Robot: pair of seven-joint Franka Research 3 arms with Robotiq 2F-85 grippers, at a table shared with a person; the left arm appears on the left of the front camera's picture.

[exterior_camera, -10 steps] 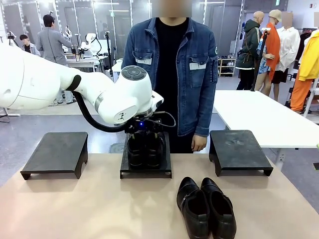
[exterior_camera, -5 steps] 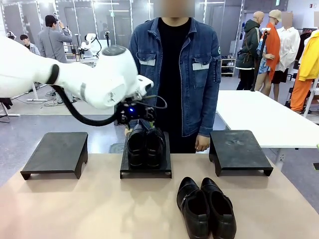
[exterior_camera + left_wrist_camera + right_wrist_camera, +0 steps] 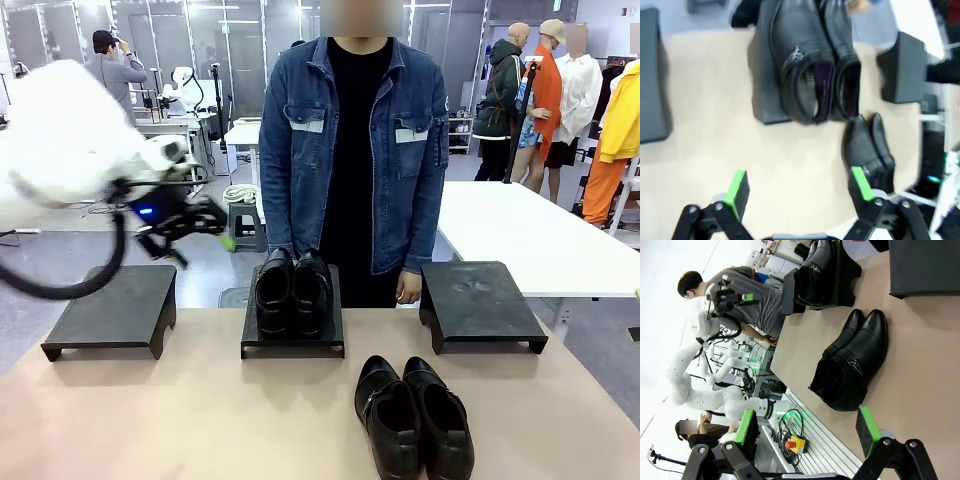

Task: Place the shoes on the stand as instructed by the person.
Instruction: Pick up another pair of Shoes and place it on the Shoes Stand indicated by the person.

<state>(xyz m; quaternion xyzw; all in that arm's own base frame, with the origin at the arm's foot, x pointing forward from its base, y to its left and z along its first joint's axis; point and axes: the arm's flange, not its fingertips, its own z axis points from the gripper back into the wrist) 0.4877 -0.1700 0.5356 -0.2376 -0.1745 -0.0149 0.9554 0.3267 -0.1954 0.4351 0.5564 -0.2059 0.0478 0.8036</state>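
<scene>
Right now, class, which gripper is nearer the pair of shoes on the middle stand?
Left. The left gripper hovers above and left of the shoes on the middle stand; the right gripper sits farther away, with the loose pair between.

The left claw point(image 3: 799, 188) hangs above the tan tabletop point(image 3: 710, 150), its jaws spread wide with nothing between the green pads point(image 3: 738, 192). The picture is blurred. Beyond the fingers a dark middle stand point(image 3: 764, 97) carries a pair of black shoes point(image 3: 812, 65), side by side and touching, toes away from the camera and openings toward it, showing a purplish lining. A second pair of black shoes point(image 3: 869, 149) lies on the bare tabletop just beside the stand's near corner, close to the right-hand pad. Another dark stand point(image 3: 650, 85) shows at the left edge and a third stand point(image 3: 904, 67) at the right.
</scene>
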